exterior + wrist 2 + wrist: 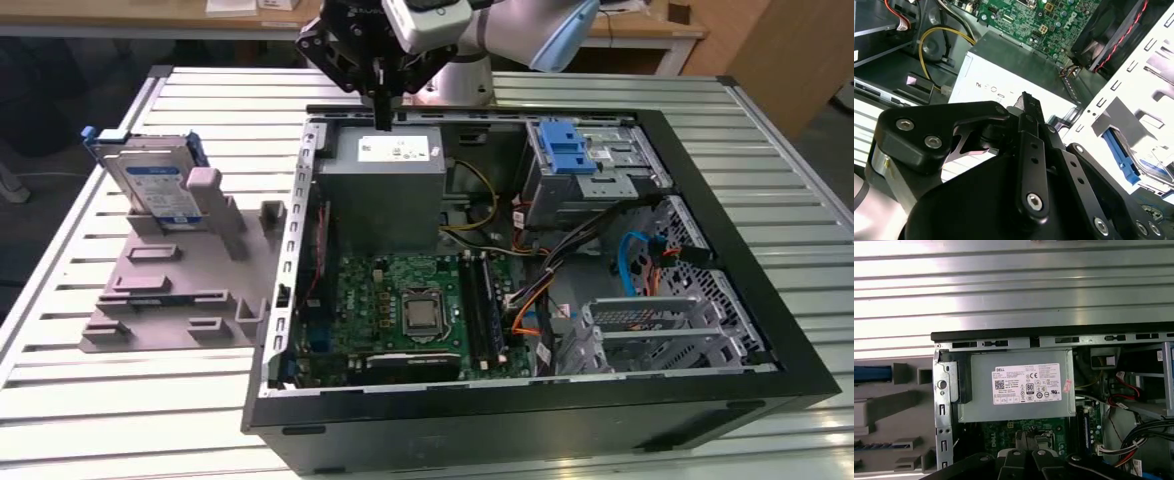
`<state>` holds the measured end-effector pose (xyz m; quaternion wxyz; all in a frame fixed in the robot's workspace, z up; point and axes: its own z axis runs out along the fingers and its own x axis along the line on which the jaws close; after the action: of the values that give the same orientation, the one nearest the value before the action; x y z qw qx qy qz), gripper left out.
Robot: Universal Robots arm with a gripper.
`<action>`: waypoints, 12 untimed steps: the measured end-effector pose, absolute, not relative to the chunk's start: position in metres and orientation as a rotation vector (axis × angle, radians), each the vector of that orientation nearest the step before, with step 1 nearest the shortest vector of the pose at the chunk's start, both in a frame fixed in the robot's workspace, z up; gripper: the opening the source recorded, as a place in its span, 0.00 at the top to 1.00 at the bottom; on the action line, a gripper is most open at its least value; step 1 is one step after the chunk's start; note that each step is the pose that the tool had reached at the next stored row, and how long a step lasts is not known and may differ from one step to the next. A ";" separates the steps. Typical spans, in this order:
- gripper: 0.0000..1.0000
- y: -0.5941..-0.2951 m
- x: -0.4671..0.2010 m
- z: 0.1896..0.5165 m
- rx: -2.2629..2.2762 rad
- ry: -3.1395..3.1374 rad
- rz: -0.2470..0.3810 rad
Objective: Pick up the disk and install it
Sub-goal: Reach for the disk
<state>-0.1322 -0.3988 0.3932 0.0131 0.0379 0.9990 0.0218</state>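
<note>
Grey box (pixel 380 165): it sits in the case's far corner on the exterior view's left. My gripper (pixel 384 120) hangs right over its labelled top, close but apart.
Gripper: I read the fingers as pressed together with nothing between them — clenched and empty.
Disk (pixel 154 185): not yet picked. It stands on edge in the stand, outside the case, toward the tabletop's far corner on the exterior view's left, well apart from the gripper.
Stand (pixel 174 290): grey, lying flat on the table (pixel 120 400), just beside the case's wall.
Case (pixel 534 420): open side up, covering the tabletop's middle and the exterior view's right.
Cage (pixel 574 150): it has a blue clip on top and sits in the case's far corner on the exterior view's right, with loose cables (pixel 627 260) near it.
Progress: at the very start, by my judgement.
Risk, fingers: clenched tips reaching the disk would shove it, and I think it could tip out of the stand.
Risk, wall: the case rim lies between gripper and disk, so a low sideways pass would likely strike it.
Risk, grip: the disk is thin, smooth metal standing upright — an off-centre pinch may let it twist or slip.
Risk, cables: those near the cage could foul the disk.
</note>
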 end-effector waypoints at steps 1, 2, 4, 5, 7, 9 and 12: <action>0.89 -0.399 -0.133 0.393 0.118 3.112 0.068; 0.89 -0.399 -0.134 0.393 0.118 3.112 0.068; 0.89 -0.399 -0.136 0.393 0.118 3.112 0.068; 0.89 -0.399 -0.137 0.393 0.118 3.112 0.068; 0.89 -0.399 -0.138 0.393 0.118 3.112 0.068; 0.89 -0.399 -0.140 0.393 0.118 3.112 0.068; 0.89 -0.399 -0.142 0.393 0.118 3.113 0.068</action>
<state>-0.1420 -0.3988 0.3931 0.0131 0.0379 0.9990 0.0217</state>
